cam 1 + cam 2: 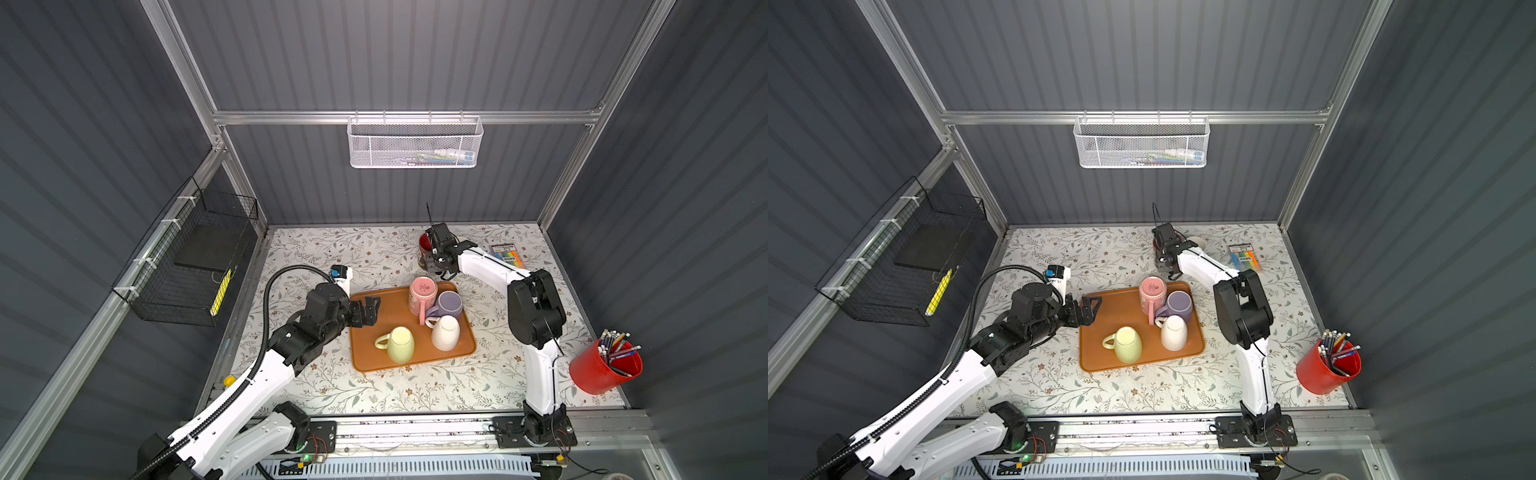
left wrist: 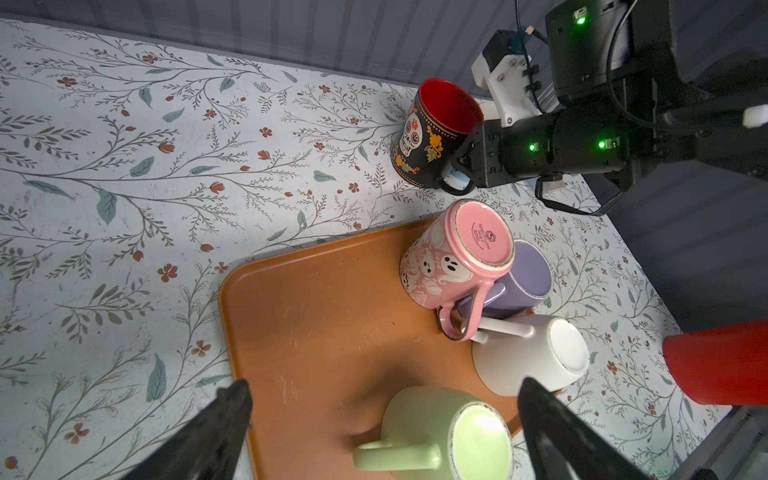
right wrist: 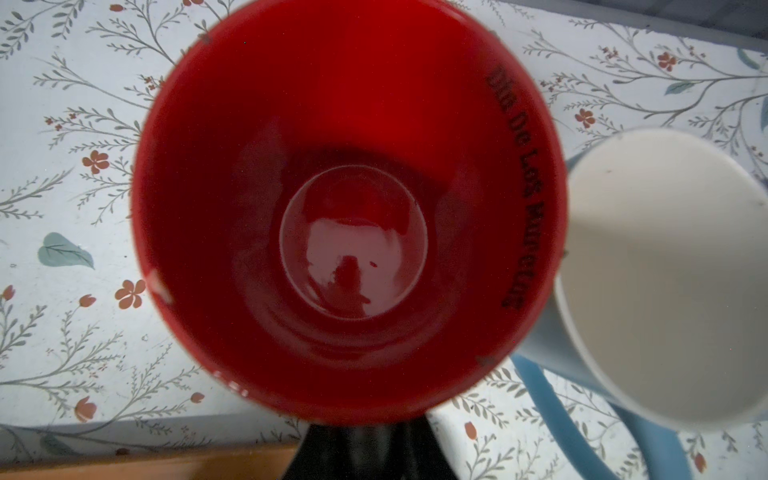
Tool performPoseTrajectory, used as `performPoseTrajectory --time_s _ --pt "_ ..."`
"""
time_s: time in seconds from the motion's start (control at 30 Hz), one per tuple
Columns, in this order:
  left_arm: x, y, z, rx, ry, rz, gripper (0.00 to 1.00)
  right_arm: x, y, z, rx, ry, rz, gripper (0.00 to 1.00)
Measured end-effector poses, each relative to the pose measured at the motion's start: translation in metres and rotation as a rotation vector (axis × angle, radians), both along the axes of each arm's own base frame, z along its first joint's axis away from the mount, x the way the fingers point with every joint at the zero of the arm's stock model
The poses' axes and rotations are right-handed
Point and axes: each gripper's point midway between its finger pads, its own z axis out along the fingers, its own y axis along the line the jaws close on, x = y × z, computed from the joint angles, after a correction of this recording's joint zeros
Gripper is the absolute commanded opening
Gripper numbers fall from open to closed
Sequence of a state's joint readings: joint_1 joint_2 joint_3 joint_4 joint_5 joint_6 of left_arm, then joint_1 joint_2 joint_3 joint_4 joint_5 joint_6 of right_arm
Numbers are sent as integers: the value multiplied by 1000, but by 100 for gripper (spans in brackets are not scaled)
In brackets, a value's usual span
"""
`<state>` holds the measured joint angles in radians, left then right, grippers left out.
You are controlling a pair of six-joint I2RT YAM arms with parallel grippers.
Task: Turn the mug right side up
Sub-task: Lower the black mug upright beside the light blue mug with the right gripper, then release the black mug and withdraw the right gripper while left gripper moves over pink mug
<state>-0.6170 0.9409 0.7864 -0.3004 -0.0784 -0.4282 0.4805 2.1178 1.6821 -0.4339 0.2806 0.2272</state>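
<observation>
1. Black skull mug (image 2: 432, 133), red inside: stands mouth up near the tabletop's far edge, beyond the tray's far edge.
2. Right gripper (image 2: 459, 168): jaws closed narrowly on the mug's handle.
3. Pale blue mug (image 3: 665, 270): mouth up, just beside the skull mug.
4. Orange tray (image 1: 374, 357), mid-tabletop: carries the pink mug (image 1: 423, 293), purple mug (image 1: 448, 303), white mug (image 1: 445, 332) and green mug (image 1: 400, 344), all base up.
5. Left gripper (image 1: 368, 311): jaws spread wide, empty, above the tray's left edge.

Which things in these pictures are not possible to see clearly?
Right gripper: jaws mostly hidden at the handle of black mug, left wrist view.
Blue mug: cut off by the edge, right wrist view.
White basket: contents too small behind mesh, both top views.
</observation>
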Motion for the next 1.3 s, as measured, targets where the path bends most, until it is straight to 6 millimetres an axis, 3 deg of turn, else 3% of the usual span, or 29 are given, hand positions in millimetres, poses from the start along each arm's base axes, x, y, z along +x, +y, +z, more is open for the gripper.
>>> performPoseTrajectory --time_s 0.2,0.73,1.03,1.3 --pt "-1 0 -2 11 7 -11 100 7 4 12 26 -46 0 34" --pt "2 -25 -17 105 156 -135 97 11 6 53 75 -136 2 47" --pt "6 -40 -12 122 190 -169 94 -7 0 118 141 -238 14 58" --pt "5 -74 -22 205 211 -218 92 -43 -16 142 179 -275 12 63"
